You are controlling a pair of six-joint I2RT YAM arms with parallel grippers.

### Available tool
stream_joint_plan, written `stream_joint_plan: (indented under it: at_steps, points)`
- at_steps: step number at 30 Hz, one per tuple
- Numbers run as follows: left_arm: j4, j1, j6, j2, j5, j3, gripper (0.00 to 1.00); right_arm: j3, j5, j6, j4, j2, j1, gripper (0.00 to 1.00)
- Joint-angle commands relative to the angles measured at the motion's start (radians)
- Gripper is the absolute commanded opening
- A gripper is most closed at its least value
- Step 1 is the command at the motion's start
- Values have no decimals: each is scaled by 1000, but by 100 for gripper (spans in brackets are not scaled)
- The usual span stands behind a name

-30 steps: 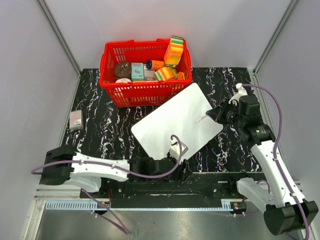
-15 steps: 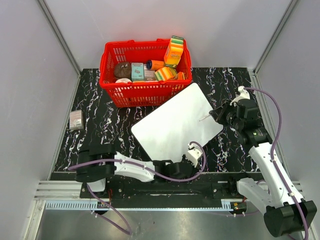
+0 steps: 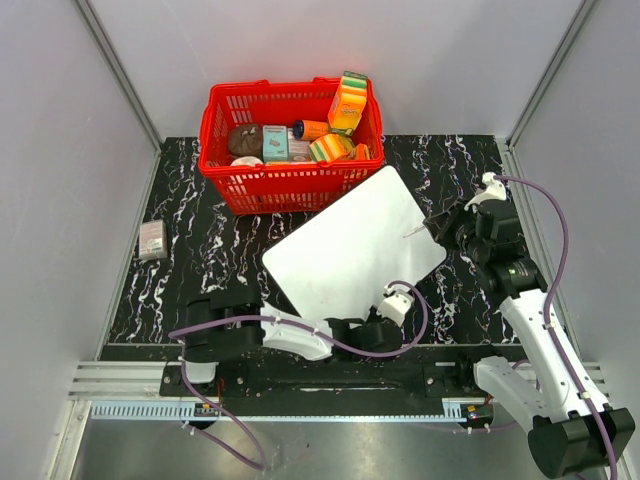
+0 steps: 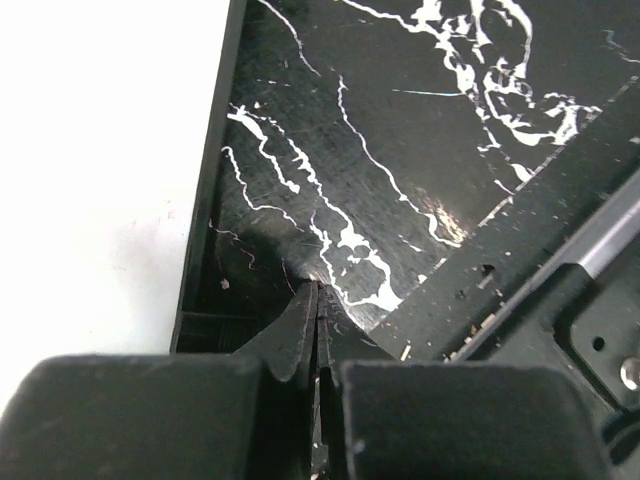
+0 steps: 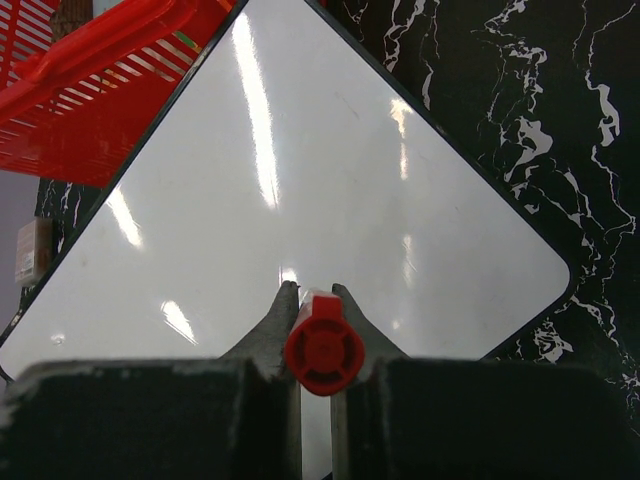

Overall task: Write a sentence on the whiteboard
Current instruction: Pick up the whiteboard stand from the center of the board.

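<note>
The whiteboard [image 3: 350, 250] lies tilted on the black marble table, its far corner against the red basket. In the top, left wrist [image 4: 90, 150] and right wrist [image 5: 300, 180] views it looks blank white; no sentence is written on it yet. My right gripper [image 3: 432, 228] hovers at the board's right side, shut on a red marker [image 5: 323, 345] whose rear end faces the camera between the fingertips [image 5: 288, 300]. My left gripper [image 4: 318, 290] is shut on nothing, its tips down on the table just off the board's near edge [image 3: 385, 318].
A red basket [image 3: 222, 172] full of packages stands at the back. A small grey packet [image 3: 152, 239] lies at the left table edge. The black mounting rail [image 4: 560, 260] runs along the near edge beside my left gripper.
My left arm has swung right along the near edge to the board's lower corner, and its jaws have shut. My right gripper with the marker has shifted slightly right.
</note>
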Motion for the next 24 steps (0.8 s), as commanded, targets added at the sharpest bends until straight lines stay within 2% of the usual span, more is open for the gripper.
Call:
stream_joint_plan:
  at_steps: [1,10,19,24]
  points:
    - [-110,2,-58,37,-97,76,0,2,23,7,52,-22,-2,0]
    - [-166,24,-132,5,-131,12,0,-3,15,2,52,-34,-2,0]
    - [-146,50,-197,-78,-120,-154,0,-21,-75,-16,87,-55,-2,0]
    - [-152,52,-216,-116,-128,-194,0,-35,-116,-13,106,-58,-4,0]
